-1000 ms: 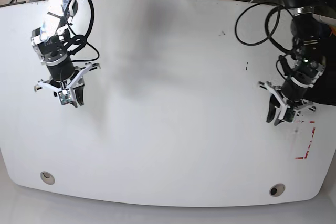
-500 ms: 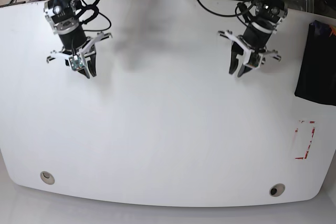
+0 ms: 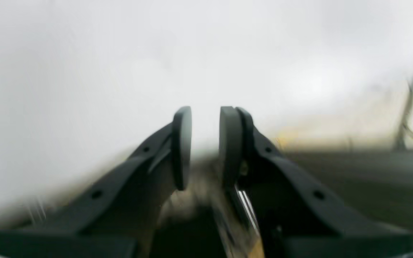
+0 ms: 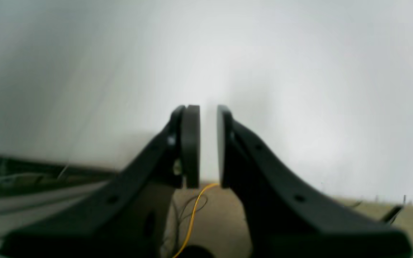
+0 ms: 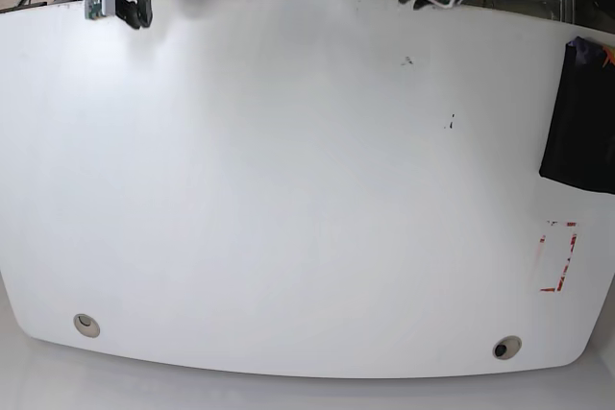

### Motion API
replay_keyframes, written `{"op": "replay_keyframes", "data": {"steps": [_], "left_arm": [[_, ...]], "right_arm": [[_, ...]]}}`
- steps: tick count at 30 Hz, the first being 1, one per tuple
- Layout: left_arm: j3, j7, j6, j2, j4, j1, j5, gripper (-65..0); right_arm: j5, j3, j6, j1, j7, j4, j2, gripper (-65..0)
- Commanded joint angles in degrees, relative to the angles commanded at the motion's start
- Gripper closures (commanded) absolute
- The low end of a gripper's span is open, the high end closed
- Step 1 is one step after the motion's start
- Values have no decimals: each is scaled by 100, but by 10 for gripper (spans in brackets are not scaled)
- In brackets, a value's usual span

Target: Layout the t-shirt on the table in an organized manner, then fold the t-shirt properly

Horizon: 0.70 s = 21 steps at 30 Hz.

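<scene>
One t-shirt [image 5: 579,122], laid at the table's [image 5: 307,189] right edge, apparently folded, little left; left gripper [image 3: 205,111] and right gripper [image 4: 208,109] spread slightly, empty.

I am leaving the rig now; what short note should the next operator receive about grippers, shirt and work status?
Left black gripper: slightly open, holding nothing.
Right black gripper: slightly open, holding nothing.
Folded black fabric, probably the T-shirt: on the glossy white table, at the base view's right edge, partly out of frame.
Done: it looks folded, but I cannot confirm.
Left: check the fold.
</scene>
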Motion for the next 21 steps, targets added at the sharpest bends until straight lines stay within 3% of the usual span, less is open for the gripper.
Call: {"op": "replay_keyframes", "data": {"steps": [4,8,11,15,21], "left_arm": [[-18,0,26,-18,-44,686,0,-117],[-35,9,35,-53,-255,1081,26,-118],[0,9,35,-352,-598,1160,18,-118],[62,9,35,-466,-1389,985,18,-118],[70,9,35,-519,-2901,-18,35,-118]], "right_arm": [[308,-44,0,-730,-18,0,-18,-79],[237,-281,0,-1204,-185,-62,-26,-79],[44,-527,0,-1389,-308,-229,-26,-79],[-378,-835,0,-1398,-352,-642,-26,-79],[-993,-1160,0,-853,-308,-1521,0,-79]]}}
